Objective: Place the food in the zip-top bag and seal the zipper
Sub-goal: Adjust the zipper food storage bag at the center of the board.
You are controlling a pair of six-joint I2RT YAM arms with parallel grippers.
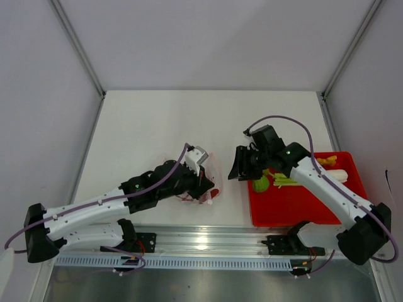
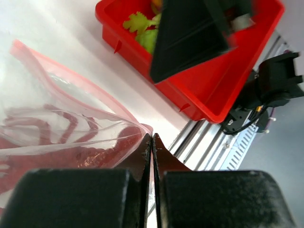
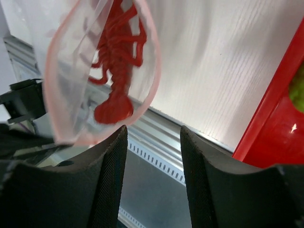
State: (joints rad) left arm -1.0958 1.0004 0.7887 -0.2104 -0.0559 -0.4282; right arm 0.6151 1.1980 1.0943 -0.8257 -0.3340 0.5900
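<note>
Left gripper (image 2: 152, 137) pinches zip-top bag (image 2: 71, 118); right wrist shows it gaping.

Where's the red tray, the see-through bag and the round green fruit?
red tray (image 1: 283, 207): top view, its bare floor.
zip-top bag (image 2: 57, 109): left wrist view, its clear side.
round green fruit (image 1: 261, 185): top view, its middle.

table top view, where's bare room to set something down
The far half of the table is bare, as is the near part of the red tray. It is crowded at the left gripper on the zip-top bag, and at the tray's left end, where the right gripper hangs by the food.
</note>
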